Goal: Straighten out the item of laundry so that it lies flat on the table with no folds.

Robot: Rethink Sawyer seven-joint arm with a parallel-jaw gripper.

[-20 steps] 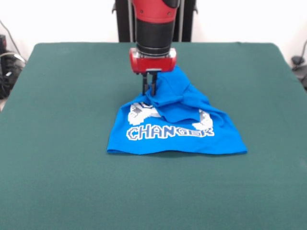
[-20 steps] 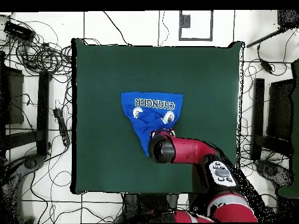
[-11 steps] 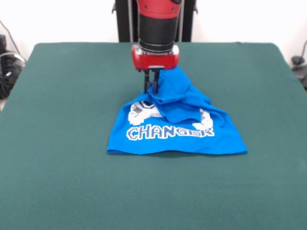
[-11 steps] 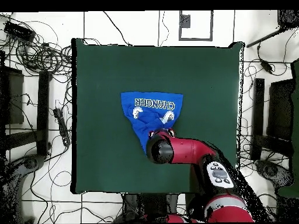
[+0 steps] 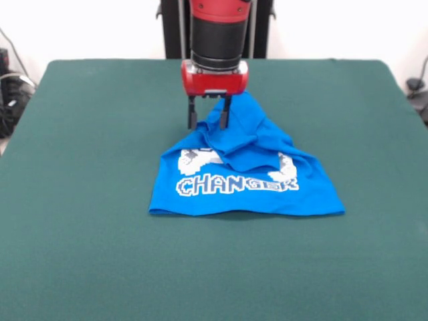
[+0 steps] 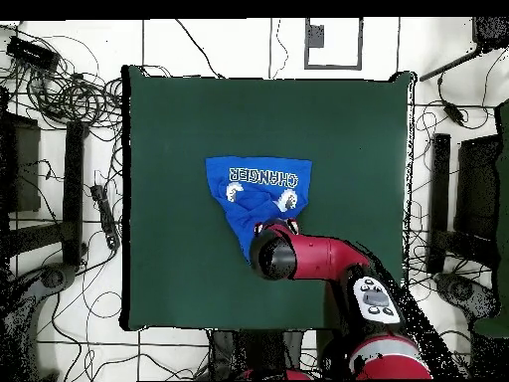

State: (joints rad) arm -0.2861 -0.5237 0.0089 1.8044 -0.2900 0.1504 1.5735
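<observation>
T-shirt (image 5: pixel 247 177) crumpled, hem toward camera, top bunched; pincer (image 5: pixel 208 121) spread wide above.

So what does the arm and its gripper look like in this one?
The arm has a glossy red shell above a black cylindrical wrist section. Below that sits a red, rounded block with a small grey panel at its lower front edge, carrying the gripper, whose two thin black fingers are straight. From overhead the arm shows red links, a black round joint cap and a grey button panel.
</observation>
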